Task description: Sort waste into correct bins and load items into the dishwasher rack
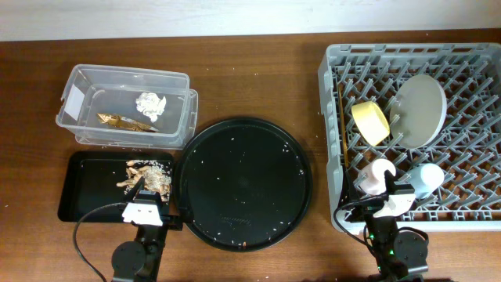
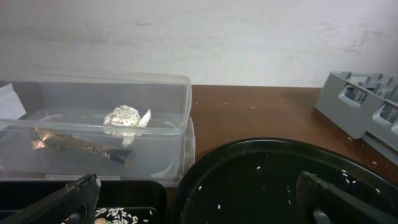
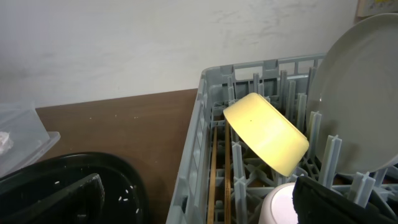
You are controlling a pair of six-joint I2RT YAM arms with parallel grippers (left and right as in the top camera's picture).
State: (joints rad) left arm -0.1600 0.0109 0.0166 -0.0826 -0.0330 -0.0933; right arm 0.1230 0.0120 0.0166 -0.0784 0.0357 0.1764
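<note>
- The left claw is spread wide, one dark finger at each lower corner of its wrist view, with nothing held between them.
- It hangs raised at the near edge of the table, over the seam where the shallow black tray meets the big round tray.
- The food scraps lie in the right end of the shallow black tray, just ahead of that claw and slightly to its left.
- The clear box stands beyond the shallow tray, farther from the claw. The tissue ball and the foil wrapper both lie on its floor, the tissue behind the wrapper.
- The right claw is also wide open and grips nothing. It hangs at the near left corner of the rack.
- The pink cup stands in the rack right in front of this claw, close to its right finger. The blue cup stands beside it to the right.
- The yellow bowl leans tilted on the pegs farther in, and the plate stands on edge to its right.
- The chopsticks lie along the rack's left wall, under the bowl's left side.
</note>
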